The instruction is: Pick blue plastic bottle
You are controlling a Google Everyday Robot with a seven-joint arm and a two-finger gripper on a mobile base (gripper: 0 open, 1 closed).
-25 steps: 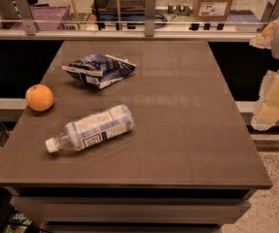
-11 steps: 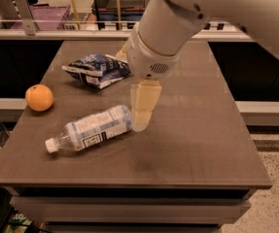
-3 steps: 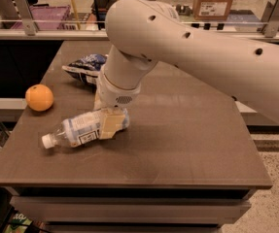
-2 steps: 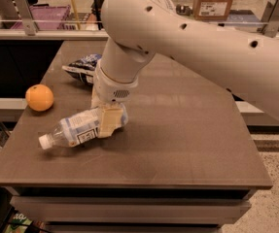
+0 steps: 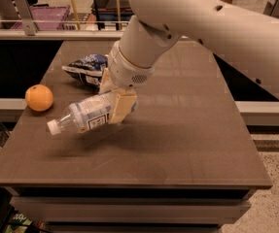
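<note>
The 2 fingers (image 5: 125,106) of the gripper (image 5: 114,102) are pinching the blue plastic bottle (image 5: 86,116) across its base end. The cream pad nearer the camera is lying flat against the label, while the other finger is sitting behind the bottle, mostly hidden. The bottle is hanging roughly on its side and slightly tilted. Its white cap (image 5: 54,126) is pointing toward the left edge of the table (image 5: 187,144) and dipping a little lower than the gripped end. A soft shadow is falling on the wood below it, apart from the bottle itself, so the bottle is appearing to be clear of the surface.

Above the fingers, the wrist is widening into a thick white arm (image 5: 212,23), which is reaching in from the upper right and crossing over the far half of the table.

Just behind the gripper, the crinkled dark-blue-and-white snack bag (image 5: 86,68) is lying on the table, partly covered by the wrist. The orange (image 5: 39,97) is resting near the left edge, beside the bottle's cap end but not touching it.
</note>
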